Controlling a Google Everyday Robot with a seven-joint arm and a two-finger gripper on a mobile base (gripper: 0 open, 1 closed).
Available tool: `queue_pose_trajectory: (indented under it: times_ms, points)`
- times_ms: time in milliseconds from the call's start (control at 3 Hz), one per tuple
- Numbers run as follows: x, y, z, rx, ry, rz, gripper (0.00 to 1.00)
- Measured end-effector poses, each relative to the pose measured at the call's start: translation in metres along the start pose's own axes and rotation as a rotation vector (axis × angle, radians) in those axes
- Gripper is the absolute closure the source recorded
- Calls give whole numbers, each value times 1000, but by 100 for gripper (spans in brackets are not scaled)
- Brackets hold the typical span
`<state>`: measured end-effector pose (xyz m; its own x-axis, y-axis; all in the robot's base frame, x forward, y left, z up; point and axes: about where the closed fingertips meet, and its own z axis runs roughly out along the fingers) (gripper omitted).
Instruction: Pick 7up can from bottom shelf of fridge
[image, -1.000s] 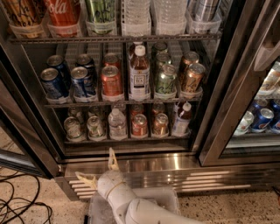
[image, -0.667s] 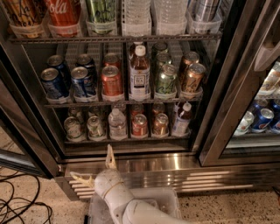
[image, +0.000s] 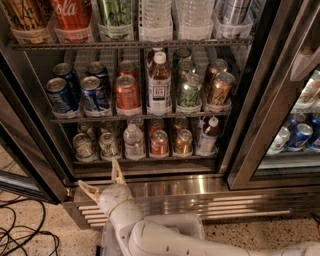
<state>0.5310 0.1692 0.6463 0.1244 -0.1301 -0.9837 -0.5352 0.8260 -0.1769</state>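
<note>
Two fingers of the gripper (image: 97, 172) stand spread apart, holding nothing; it hovers low outside the fridge (image: 250, 125), in front of the steel sill, just below the left end of the bottom shelf (image: 145, 160). Step in hand, as I judge it: the approach, reach not yet made. 7up can (image: 107, 145) stands upright in the second lane from left, front of its row, a similar pale can (image: 82, 146) just beside it; lettering unreadable, so the pick between the two is uncertain. Next move calls for lifting over the sill, lining up with the lane, and straddling the can without nudging its neighbour or the water bottle (image: 133, 142). Can: smooth metal cylinder, silver top, likely slick; rack: dark wire; trays: clear plastic.
</note>
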Motion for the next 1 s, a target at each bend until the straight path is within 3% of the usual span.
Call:
queue_pose_trajectory:
  times_ms: [333,1000]
  points:
    - [4,2,14,1,49,46,27]
    - [16,7,37,29,52,89,24]
